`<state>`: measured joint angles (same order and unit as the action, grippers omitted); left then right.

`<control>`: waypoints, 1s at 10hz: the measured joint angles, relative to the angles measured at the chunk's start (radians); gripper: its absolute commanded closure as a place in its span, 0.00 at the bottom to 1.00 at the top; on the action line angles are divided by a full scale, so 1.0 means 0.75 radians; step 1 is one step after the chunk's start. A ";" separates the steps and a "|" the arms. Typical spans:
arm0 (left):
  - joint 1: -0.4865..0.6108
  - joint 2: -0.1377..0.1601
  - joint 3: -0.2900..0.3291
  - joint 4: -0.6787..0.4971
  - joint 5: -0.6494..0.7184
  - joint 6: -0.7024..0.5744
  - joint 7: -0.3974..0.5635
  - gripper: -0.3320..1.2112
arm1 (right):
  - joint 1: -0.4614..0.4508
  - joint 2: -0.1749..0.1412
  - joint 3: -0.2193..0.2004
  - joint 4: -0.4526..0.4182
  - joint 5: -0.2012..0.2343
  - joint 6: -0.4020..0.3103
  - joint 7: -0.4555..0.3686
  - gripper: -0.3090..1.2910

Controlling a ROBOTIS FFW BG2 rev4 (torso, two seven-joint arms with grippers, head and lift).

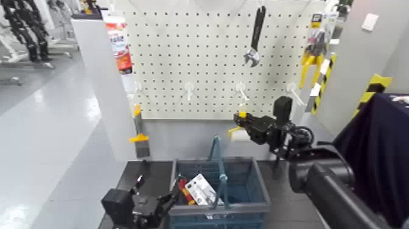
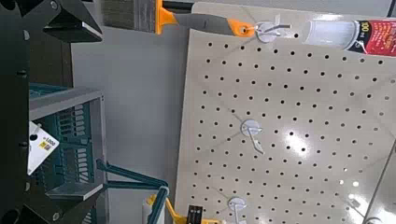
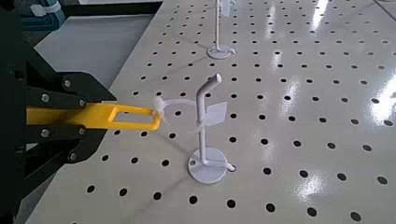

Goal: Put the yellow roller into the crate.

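Note:
The yellow roller (image 1: 238, 133) is held low in front of the white pegboard (image 1: 195, 61), with its white sleeve below the yellow handle. My right gripper (image 1: 239, 125) is shut on that handle. In the right wrist view the black fingers (image 3: 70, 89) clamp the yellow handle (image 3: 84, 116), and its looped end lies just beside a white hook (image 3: 202, 121). The blue-grey crate (image 1: 258, 183) with its tall blue handle (image 1: 217, 159) stands on the table below. My left gripper (image 1: 165, 198) rests low beside the crate's left wall, open and empty.
A black wrench (image 1: 255, 36) hangs high on the pegboard. A brush (image 1: 139, 129) and a tube (image 1: 120, 44) hang at its left edge, and yellow-and-black tools (image 1: 316, 58) at its right. A white packet (image 1: 199, 189) lies in the crate. Dark cloth (image 1: 377, 158) fills the right.

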<state>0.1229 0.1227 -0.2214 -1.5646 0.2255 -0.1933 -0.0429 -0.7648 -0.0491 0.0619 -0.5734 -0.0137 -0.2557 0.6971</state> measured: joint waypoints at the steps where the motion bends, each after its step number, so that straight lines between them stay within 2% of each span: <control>1: 0.001 0.000 0.002 0.000 0.000 0.001 0.000 0.33 | 0.009 0.000 -0.002 -0.014 -0.003 0.000 0.000 0.96; 4: 0.010 -0.002 0.010 0.000 0.000 0.002 0.000 0.33 | 0.064 -0.002 0.006 -0.125 -0.026 0.037 -0.001 0.96; 5: 0.014 -0.003 0.015 0.000 0.000 0.003 0.000 0.33 | 0.103 -0.007 0.013 -0.210 -0.040 0.075 -0.012 0.96; 8: 0.025 -0.006 0.025 -0.004 0.000 0.009 0.000 0.33 | 0.270 -0.032 0.013 -0.575 -0.075 0.232 -0.066 0.96; 10: 0.029 -0.006 0.028 -0.006 0.000 0.015 0.000 0.33 | 0.354 -0.037 -0.003 -0.728 -0.083 0.303 -0.071 0.96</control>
<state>0.1448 0.1181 -0.2004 -1.5692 0.2255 -0.1819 -0.0429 -0.4996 -0.0768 0.0600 -1.1194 -0.0761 -0.0284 0.6436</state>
